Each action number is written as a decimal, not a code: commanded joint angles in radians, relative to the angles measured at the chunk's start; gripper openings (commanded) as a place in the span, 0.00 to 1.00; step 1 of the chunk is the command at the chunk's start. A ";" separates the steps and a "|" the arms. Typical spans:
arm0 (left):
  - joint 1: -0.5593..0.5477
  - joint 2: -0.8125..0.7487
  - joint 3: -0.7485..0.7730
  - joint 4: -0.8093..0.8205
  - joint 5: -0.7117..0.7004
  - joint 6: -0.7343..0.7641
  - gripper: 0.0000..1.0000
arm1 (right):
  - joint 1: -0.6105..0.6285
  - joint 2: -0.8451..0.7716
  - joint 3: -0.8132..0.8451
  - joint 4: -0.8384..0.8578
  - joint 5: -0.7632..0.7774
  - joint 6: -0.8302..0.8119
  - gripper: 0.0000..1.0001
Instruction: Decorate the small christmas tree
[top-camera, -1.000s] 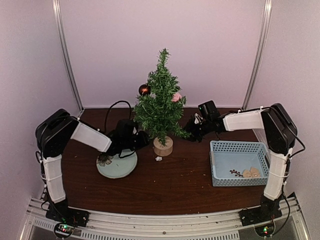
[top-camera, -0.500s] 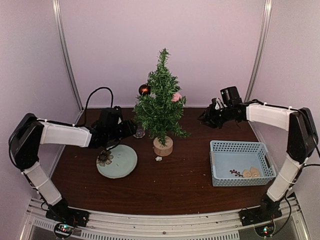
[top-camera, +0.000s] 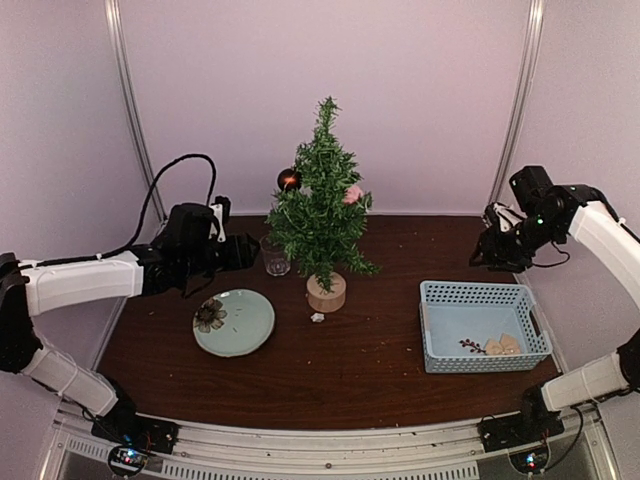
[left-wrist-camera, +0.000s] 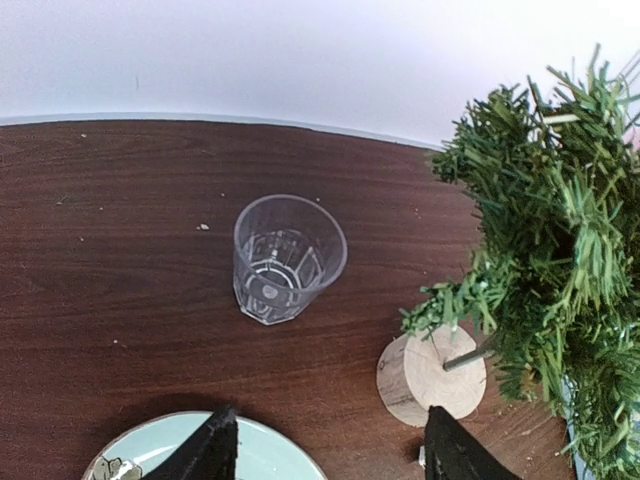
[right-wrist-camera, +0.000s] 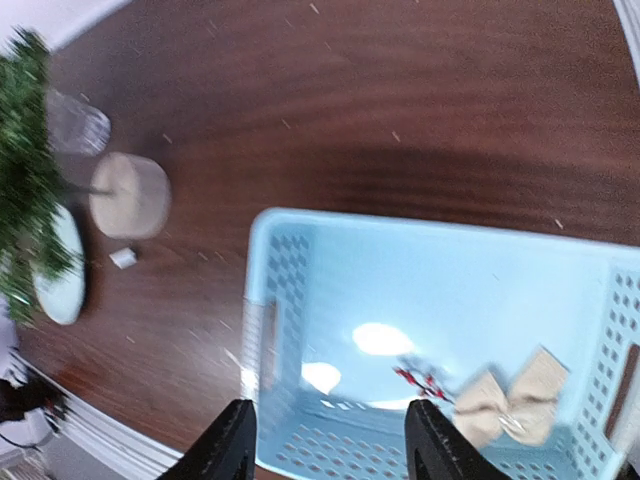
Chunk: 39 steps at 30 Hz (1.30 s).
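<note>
The small christmas tree (top-camera: 320, 205) stands mid-table on its round wood stump base (top-camera: 326, 293), with a dark red ball (top-camera: 289, 179) and a pink ornament (top-camera: 352, 194) on its branches. Its base (left-wrist-camera: 431, 379) and branches also show in the left wrist view. My left gripper (top-camera: 245, 250) is open and empty, left of the tree, above the drinking glass (left-wrist-camera: 288, 258) and the plate's rim. My right gripper (top-camera: 480, 253) is open and empty, raised above the blue basket (top-camera: 482, 325). In the right wrist view the basket (right-wrist-camera: 300, 300) holds a beige bow (right-wrist-camera: 510, 400) and a red berry sprig (right-wrist-camera: 418, 380).
A pale green plate (top-camera: 234, 322) with a dried flower (top-camera: 209, 315) lies front left of the tree. A small white scrap (top-camera: 317, 318) lies by the stump. White walls close the back and sides.
Both arms have pulled away from the tree: the left gripper moved back left and up, the right gripper swung right and up over the basket. The glass behind the left arm came into view.
</note>
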<state>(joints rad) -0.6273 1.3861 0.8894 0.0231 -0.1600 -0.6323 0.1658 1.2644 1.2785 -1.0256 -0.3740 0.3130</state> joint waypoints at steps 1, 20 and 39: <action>0.006 -0.021 -0.010 -0.017 0.092 0.065 0.63 | -0.007 0.000 -0.012 -0.345 0.255 -0.159 0.50; 0.006 0.048 0.026 0.049 0.113 -0.002 0.63 | -0.048 -0.033 -0.272 -0.237 0.306 0.397 0.41; 0.006 -0.047 -0.011 0.016 0.019 -0.010 0.64 | -0.103 0.249 -0.456 0.132 0.349 0.557 0.42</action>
<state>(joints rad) -0.6273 1.3823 0.8989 0.0288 -0.0952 -0.6395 0.0875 1.4574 0.8234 -0.9867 -0.0502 0.8486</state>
